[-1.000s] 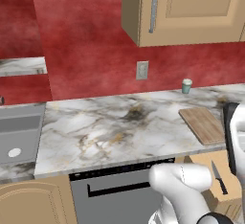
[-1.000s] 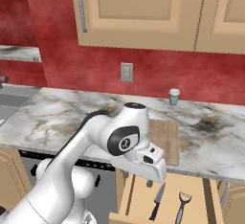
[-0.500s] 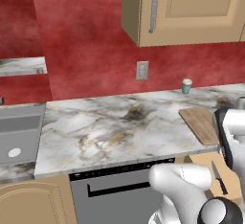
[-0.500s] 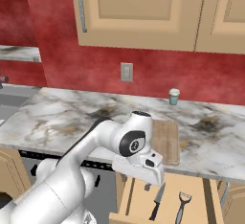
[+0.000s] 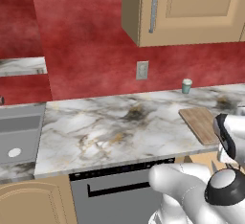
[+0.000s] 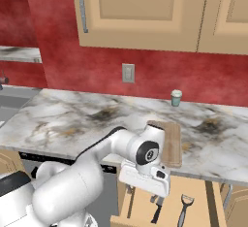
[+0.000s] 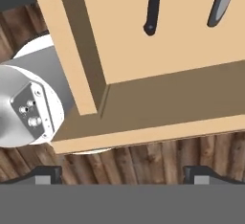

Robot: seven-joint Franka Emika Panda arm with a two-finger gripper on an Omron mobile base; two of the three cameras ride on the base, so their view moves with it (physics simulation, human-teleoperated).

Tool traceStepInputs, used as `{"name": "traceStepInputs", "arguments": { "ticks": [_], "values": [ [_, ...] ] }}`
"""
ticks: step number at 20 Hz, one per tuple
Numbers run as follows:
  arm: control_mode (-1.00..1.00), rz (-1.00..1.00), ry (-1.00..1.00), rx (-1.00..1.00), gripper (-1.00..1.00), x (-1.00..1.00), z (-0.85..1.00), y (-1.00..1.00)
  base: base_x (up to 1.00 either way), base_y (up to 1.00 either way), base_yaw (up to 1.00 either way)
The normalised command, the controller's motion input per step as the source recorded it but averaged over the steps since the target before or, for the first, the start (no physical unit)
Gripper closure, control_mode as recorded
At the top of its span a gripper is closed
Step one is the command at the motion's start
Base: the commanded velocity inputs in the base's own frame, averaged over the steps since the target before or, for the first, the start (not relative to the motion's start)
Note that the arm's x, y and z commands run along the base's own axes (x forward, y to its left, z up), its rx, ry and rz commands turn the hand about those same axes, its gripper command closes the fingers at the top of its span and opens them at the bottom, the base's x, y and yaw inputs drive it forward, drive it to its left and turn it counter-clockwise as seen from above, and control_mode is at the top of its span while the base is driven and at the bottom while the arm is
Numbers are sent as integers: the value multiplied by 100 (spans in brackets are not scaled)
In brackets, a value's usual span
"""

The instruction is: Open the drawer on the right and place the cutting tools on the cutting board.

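The drawer (image 6: 196,194) on the right stands pulled out under the counter, a light tan box. Two cutting tools lie in it: a black-handled knife (image 6: 157,212) and a dark-handled tool with a metal head (image 6: 183,209). In the hand view their handle ends, black (image 7: 151,8) and grey (image 7: 221,4), lie on the drawer floor (image 7: 158,55) near the top edge. My gripper (image 6: 143,195) hangs open and empty over the drawer's front left corner; in the hand view the gripper (image 7: 123,175) is just outside the front wall. The wooden cutting board (image 6: 172,142) (image 5: 201,124) lies on the counter above.
A small green cup (image 6: 176,97) (image 5: 186,85) stands by the red wall behind the board. The grey dishwasher front (image 5: 115,189) is left of the drawer, the sink (image 5: 19,137) at far left. Upper cabinets hang overhead. Wooden floor (image 7: 158,158) lies below the drawer.
My hand has dropped lower and slightly left, toward the drawer's front edge. The jaws stayed open. Both tools lie where they were.
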Motion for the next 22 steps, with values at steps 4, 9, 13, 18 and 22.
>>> {"name": "traceStepInputs", "arguments": {
  "ticks": [4, 9, 13, 18, 22],
  "values": [
    [-100, 6, 7, 0, -100, 0, -31, 0, 0, 0, 0],
    [-100, 3, 4, 0, -100, 6, -34, 0, 0, 0, 0],
    [-100, 5, 0, 0, -100, 4, -44, 0, 0, 0, 0],
    [-100, 5, -8, 2, -100, 0, -30, 0, 0, 0, 0],
    [-100, 7, -16, 3, -100, 0, -12, -2, 0, 0, 0]
  ]
}}
